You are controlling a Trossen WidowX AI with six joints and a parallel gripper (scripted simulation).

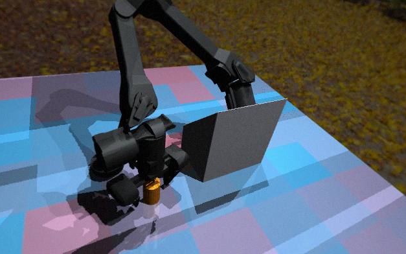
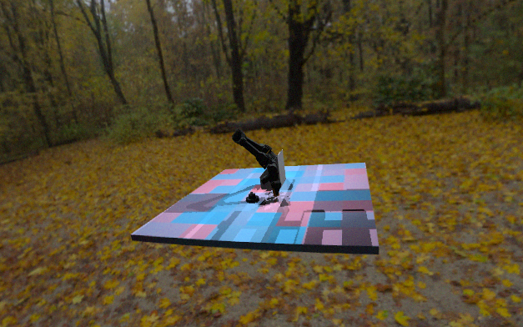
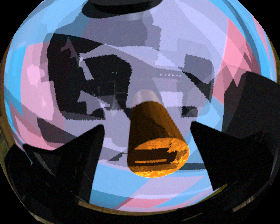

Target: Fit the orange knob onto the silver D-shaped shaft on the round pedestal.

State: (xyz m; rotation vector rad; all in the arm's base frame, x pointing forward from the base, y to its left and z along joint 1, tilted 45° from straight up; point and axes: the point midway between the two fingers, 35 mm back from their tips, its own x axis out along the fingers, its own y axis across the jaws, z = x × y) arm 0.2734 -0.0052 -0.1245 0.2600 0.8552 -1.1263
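The orange knob [image 1: 151, 193] [image 3: 157, 137] stands upright on the table, its hole hidden underneath. My gripper [image 1: 149, 186] [image 3: 149, 127] is open and lowered over the knob, with one dark finger on each side of it and a gap to each. The dark round pedestal [image 1: 98, 170] [image 2: 252, 198] stands just to the left of the gripper; the arm's wrist hides most of it in the top view.
A grey upright panel [image 1: 236, 142] [image 2: 281, 166] stands close to the right of the gripper, by the arm's base. The patterned table [image 1: 301, 194] [image 2: 325, 233] ends at a right edge, with leaf-covered ground beyond.
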